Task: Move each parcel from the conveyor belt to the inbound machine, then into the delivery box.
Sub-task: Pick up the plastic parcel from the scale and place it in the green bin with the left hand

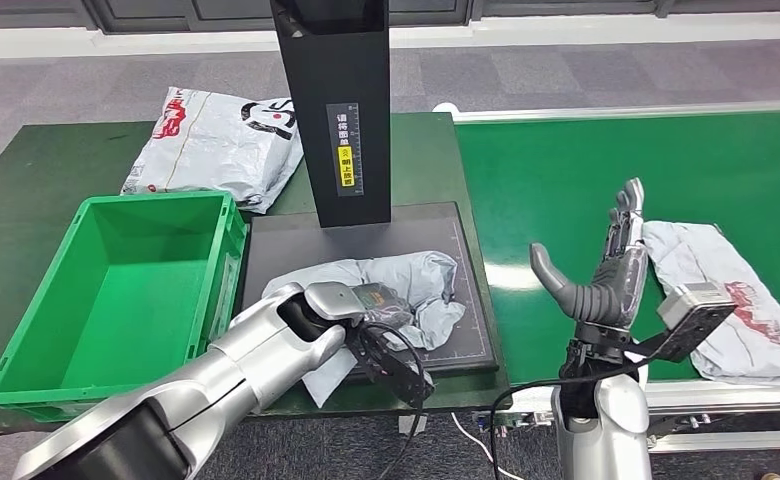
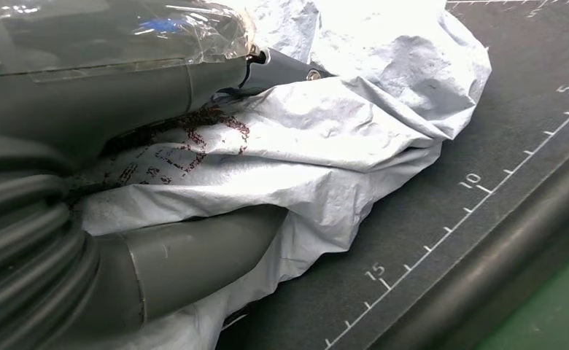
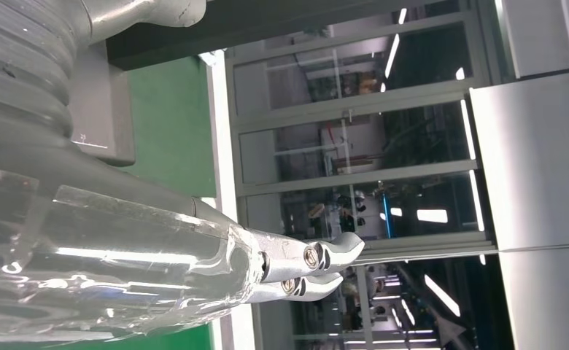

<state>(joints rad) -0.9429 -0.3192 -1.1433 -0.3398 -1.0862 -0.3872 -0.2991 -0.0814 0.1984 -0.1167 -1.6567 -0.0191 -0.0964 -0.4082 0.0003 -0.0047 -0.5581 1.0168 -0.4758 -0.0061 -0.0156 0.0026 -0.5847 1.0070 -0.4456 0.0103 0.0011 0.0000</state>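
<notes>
A crumpled grey parcel (image 1: 406,285) lies on the black pad of the inbound machine (image 1: 471,300), below its black column (image 1: 334,100). My left hand (image 1: 351,315) grips the parcel's near end; in the left wrist view the thumb (image 2: 187,259) lies under the grey plastic (image 2: 354,138) and the fingers over it. My right hand (image 1: 606,270) stands upright and open above the green conveyor belt (image 1: 586,170), holding nothing, next to a second grey parcel (image 1: 736,300) with red print. The green delivery box (image 1: 116,290) stands left of the pad.
A white and grey parcel (image 1: 216,140) lies on the dark green table behind the box. The belt's white near rail (image 1: 726,400) runs below my right hand. The black column rises at the back of the pad.
</notes>
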